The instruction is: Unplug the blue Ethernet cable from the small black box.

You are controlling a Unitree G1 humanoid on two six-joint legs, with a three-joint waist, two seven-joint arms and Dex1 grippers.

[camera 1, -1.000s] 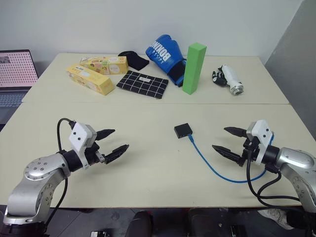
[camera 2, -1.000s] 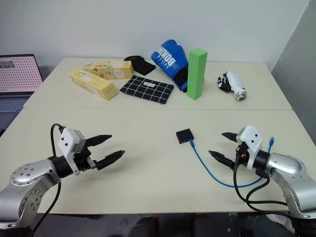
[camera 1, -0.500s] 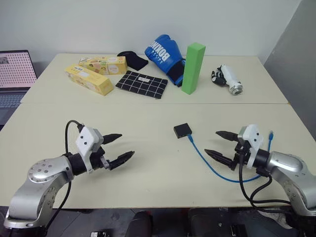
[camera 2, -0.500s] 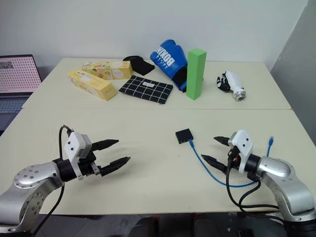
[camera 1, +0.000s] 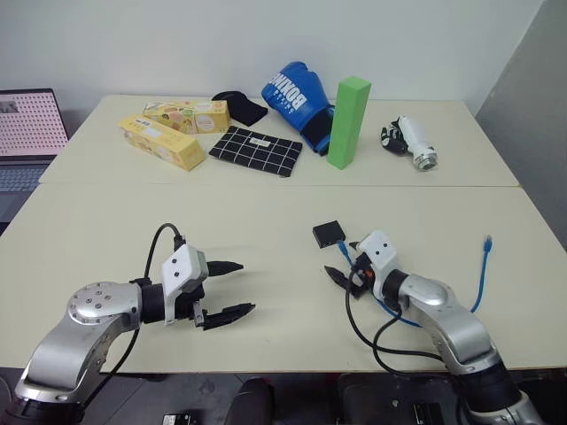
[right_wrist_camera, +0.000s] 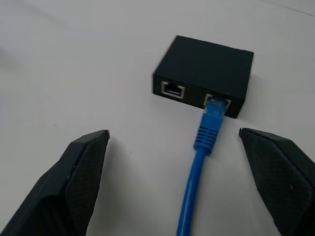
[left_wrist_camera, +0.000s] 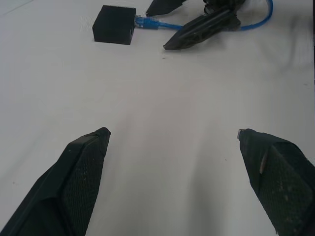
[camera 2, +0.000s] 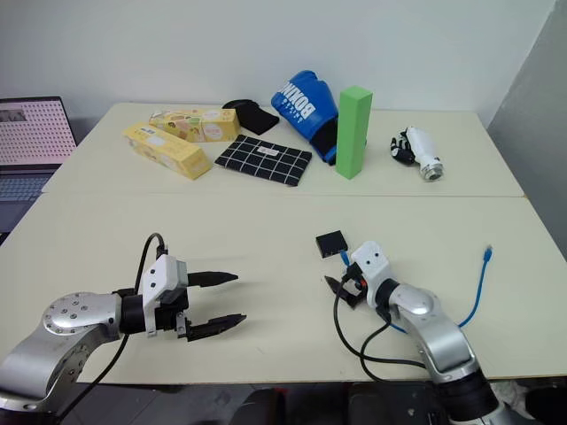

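Well to the left of the task's things, the left gripper (camera 1: 229, 288) hangs just over the bare table (camera 1: 266, 221) with its two black fingers spread wide and nothing between them. It points across toward the small black box (left_wrist_camera: 114, 24), which lies far ahead of its tips.

Further right, the small black box (camera 1: 328, 234) sits flat on the table near the middle. The blue Ethernet cable (right_wrist_camera: 206, 142) is plugged into the right-hand of two ports on the side that faces the right gripper; the other port beside it is empty. From the plug the cord runs back toward the right gripper, passes under its wrist and curls up to a free end (camera 1: 486, 241) lying on the table further right.

The right gripper (camera 1: 343, 258) is low over the table just short of the box, fingers held wide apart and empty, one finger (right_wrist_camera: 81, 172) on each side of the cord. The plug's boot lies ahead of the gap, roughly between the two tips.

The box looks light and likely to slide or lift if the cord alone is pulled, so it probably needs pinning. The cord is limp; the stiffer blue boot just behind the port looks the best place to pinch, and its latch tab may need pressing.
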